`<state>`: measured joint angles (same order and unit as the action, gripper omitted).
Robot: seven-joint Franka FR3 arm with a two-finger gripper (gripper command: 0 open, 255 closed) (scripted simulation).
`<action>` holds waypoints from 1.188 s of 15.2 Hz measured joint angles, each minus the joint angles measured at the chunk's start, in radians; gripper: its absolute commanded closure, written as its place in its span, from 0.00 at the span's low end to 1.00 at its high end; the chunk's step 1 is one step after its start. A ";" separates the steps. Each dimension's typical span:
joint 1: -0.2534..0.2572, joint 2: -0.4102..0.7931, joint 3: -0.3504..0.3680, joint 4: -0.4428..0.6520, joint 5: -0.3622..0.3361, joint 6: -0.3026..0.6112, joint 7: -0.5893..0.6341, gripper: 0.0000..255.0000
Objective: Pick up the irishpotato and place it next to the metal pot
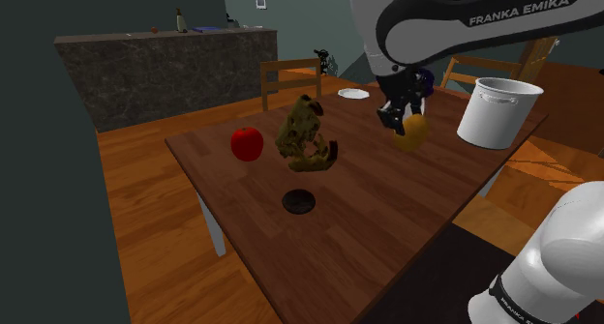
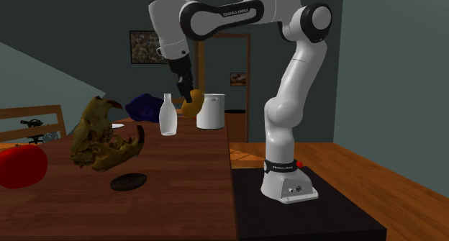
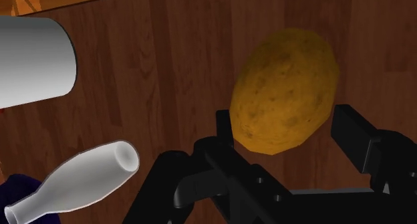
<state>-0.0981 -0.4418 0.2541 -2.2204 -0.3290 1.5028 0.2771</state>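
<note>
A yellow-brown potato (image 3: 284, 89) sits clasped between my black fingers (image 3: 224, 126), held above the dark wooden table (image 1: 368, 225). My gripper (image 1: 402, 114) is shut on the potato (image 1: 414, 132) in the shoulder view, with the pale grey pot (image 1: 496, 111) a short way to its right on the table's corner. In the second exterior view the gripper (image 2: 188, 92) holds the potato (image 2: 191, 103) just in front of the pot (image 2: 211, 111). The pot's wall (image 3: 33, 62) also appears in the wrist view.
A white bottle (image 2: 168, 116) stands close to the potato. A brown skull-like object (image 1: 305, 136), a red apple (image 1: 247, 143) and a black disc (image 1: 298, 202) lie mid-table. A white plate (image 1: 354, 94) and a chair (image 1: 290, 80) are at the far edge.
</note>
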 measured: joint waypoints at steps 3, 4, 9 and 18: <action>-0.003 0.002 -0.001 0.042 -0.003 -0.037 -0.016 1.00; -0.003 -0.001 -0.001 0.053 -0.003 -0.049 -0.020 1.00; -0.007 0.009 0.001 0.121 -0.008 -0.104 -0.041 1.00; -0.022 0.017 -0.019 0.228 -0.033 -0.184 -0.105 1.00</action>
<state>-0.1203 -0.4246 0.2353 -1.9926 -0.3618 1.3183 0.1716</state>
